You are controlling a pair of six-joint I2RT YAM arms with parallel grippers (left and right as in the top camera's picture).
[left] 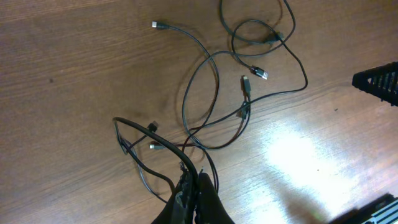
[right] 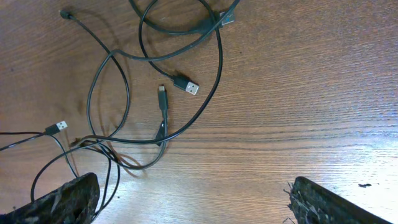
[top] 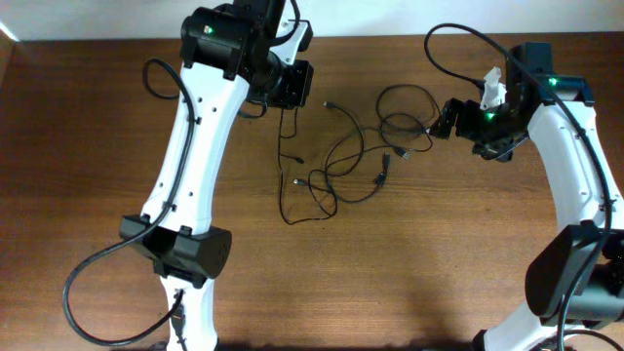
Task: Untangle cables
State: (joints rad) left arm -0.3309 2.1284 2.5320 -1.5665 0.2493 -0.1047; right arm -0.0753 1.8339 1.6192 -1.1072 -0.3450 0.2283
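Several thin black cables lie in a loose tangle at the table's middle, with small plugs at their ends. My left gripper is at the tangle's left edge, and one strand runs from it toward the front. In the left wrist view the left gripper is shut on a black cable that loops away over the wood. My right gripper hovers at the tangle's right side. In the right wrist view the right gripper stands wide open above bare wood, the cables just beyond and left of it.
The wooden table ends at a white wall along the back. Thicker black arm cables arch beside each white arm. Part of the right gripper's finger shows at the right edge of the left wrist view.
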